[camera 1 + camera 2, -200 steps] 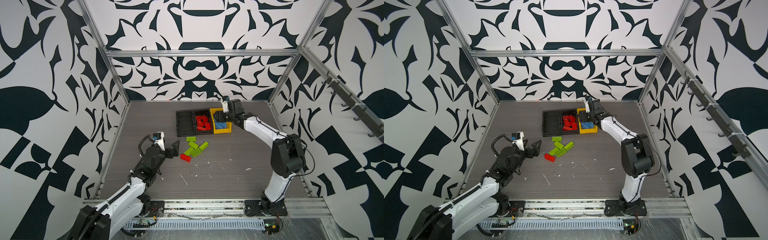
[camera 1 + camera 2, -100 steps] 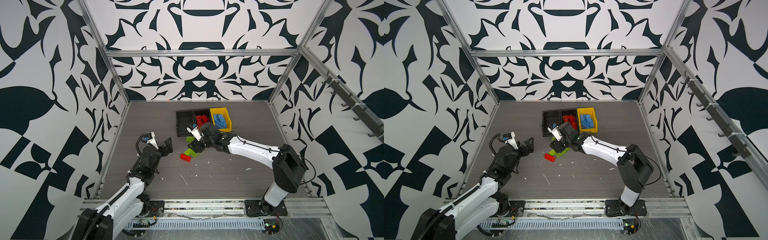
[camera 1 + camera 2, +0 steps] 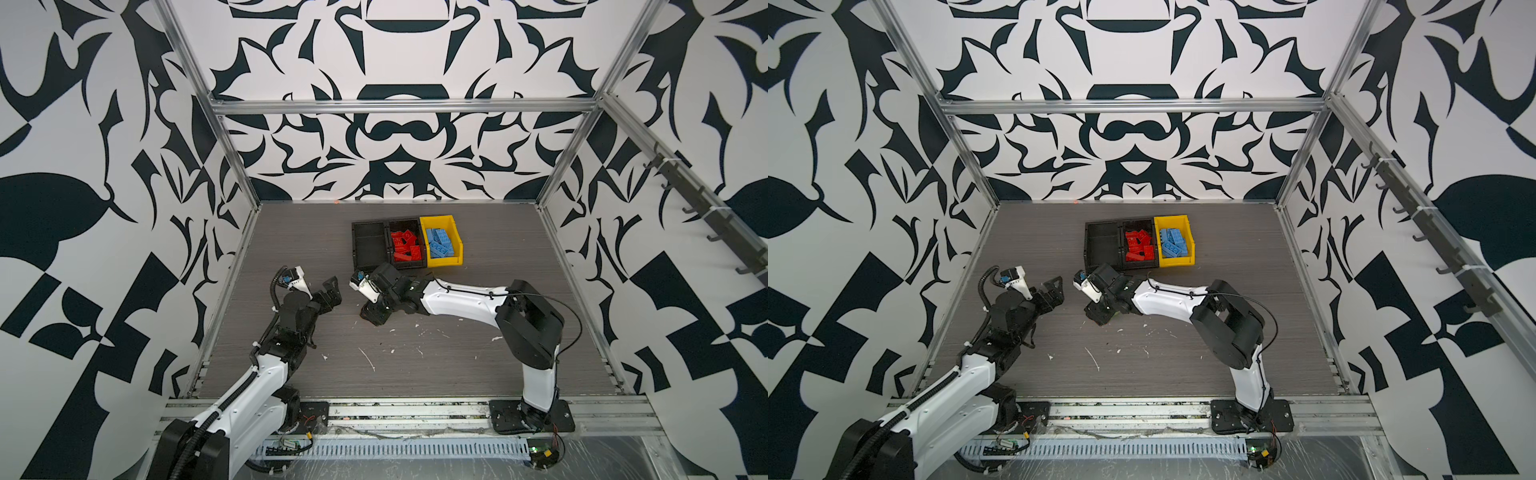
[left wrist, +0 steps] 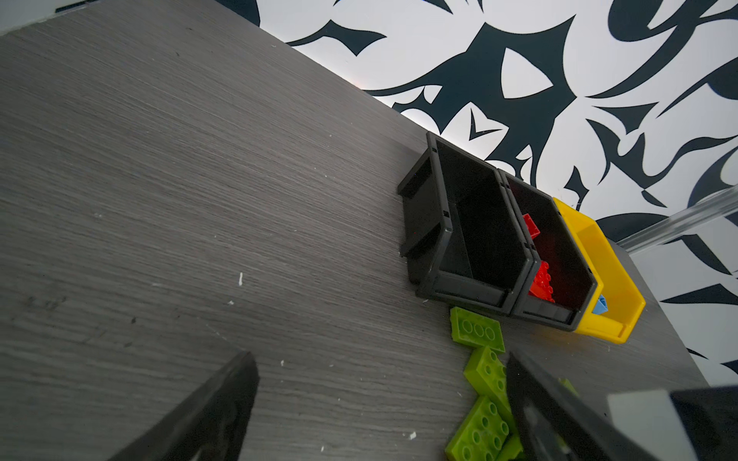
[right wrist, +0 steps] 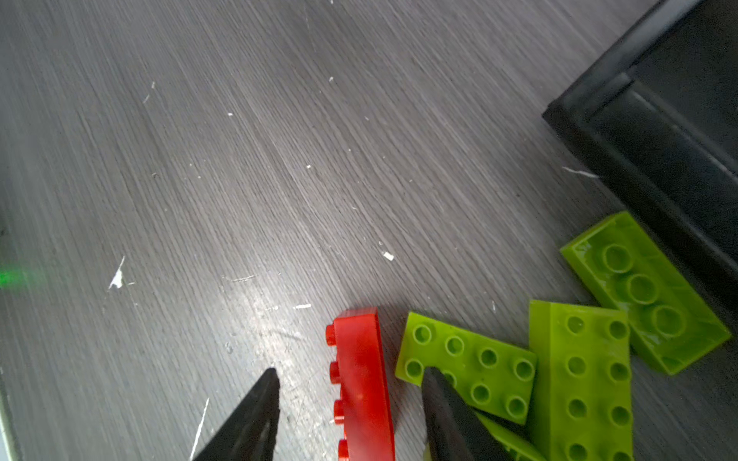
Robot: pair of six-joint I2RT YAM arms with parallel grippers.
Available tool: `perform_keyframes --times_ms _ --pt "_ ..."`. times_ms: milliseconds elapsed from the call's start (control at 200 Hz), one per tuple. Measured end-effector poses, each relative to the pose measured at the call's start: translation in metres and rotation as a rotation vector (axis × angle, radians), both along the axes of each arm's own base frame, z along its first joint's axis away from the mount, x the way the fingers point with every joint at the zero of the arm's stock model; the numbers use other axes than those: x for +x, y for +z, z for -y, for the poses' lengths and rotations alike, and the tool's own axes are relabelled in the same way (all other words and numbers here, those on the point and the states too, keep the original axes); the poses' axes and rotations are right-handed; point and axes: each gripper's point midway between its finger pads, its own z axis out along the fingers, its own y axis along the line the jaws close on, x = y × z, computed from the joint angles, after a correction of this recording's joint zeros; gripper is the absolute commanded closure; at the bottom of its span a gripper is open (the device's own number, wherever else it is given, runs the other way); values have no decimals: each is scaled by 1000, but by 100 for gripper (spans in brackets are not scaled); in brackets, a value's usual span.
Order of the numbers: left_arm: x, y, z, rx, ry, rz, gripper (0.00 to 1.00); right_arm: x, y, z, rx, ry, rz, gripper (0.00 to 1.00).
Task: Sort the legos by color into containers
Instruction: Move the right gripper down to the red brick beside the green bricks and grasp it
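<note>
Near the tabletop's middle, just short of the black container (image 5: 659, 131): red lego (image 5: 361, 399) on its side between parted, untouching jaws of the right gripper (image 5: 351, 371). One finger overlapping a green lego (image 5: 471, 367), which could be dragged along. Left gripper (image 4: 381, 357) wide open, empty.

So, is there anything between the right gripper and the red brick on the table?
Yes, slightly. The right gripper stands open astride the red brick. A green brick lies partly under one finger, its edge just in between.
</note>
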Motion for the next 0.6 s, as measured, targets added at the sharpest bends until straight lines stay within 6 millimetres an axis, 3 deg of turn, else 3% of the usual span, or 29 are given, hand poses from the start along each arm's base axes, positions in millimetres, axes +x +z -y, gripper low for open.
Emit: perform_keyframes --times_ms 190,335,485,600 --pt "-1 -3 -7 -15 29 -18 0 6 -5 -8 -19 4 9 44" --pt "-3 -5 -26 -65 100 -23 0 6 -12 -6 -54 11 10 46" --pt "-8 -21 -47 -128 168 -62 0 6 -19 -8 -87 26 15 47" --pt "-9 -28 -47 -155 163 -88 0 4 -26 -9 -111 37 16 48"
